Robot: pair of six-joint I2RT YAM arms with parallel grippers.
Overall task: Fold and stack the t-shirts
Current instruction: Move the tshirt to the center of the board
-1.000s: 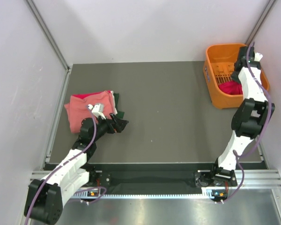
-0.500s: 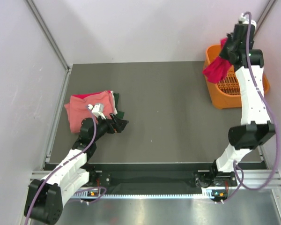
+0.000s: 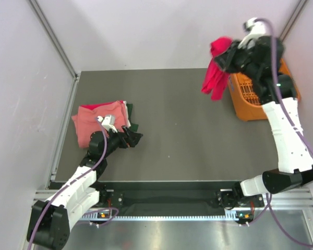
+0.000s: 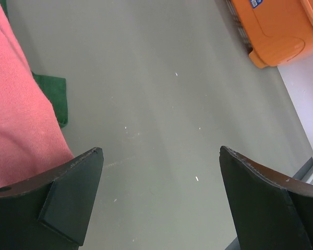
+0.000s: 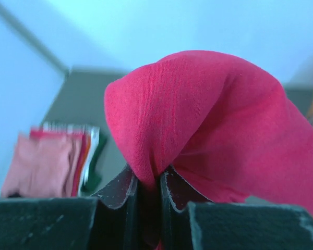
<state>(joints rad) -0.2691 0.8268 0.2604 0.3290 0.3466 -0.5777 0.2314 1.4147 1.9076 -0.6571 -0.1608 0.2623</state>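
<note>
My right gripper [image 3: 225, 54] is shut on the crimson red t-shirt [image 3: 214, 73] and holds it high in the air left of the orange basket; the cloth hangs bunched below the jaws. In the right wrist view the red cloth [image 5: 208, 125] is pinched between the two fingers. A folded stack lies at the table's left: the salmon pink t-shirt [image 3: 91, 122] on top, a pale edge and the dark green t-shirt [image 3: 131, 119] beneath. My left gripper [image 3: 133, 138] is open and empty by the stack's right edge, above bare table [image 4: 161, 130]. The pink shirt [image 4: 15, 114] and the green shirt [image 4: 52, 96] show at the left of that view.
The orange plastic basket [image 3: 242, 104] stands at the back right corner; it also shows in the left wrist view [image 4: 281, 26]. White walls with metal posts close the left, back and right sides. The grey table top [image 3: 188, 135] lies between the stack and the basket.
My right arm has lifted the crimson shirt out of the basket, raised it high and swung it left over the table's back edge. The left arm has not moved.
</note>
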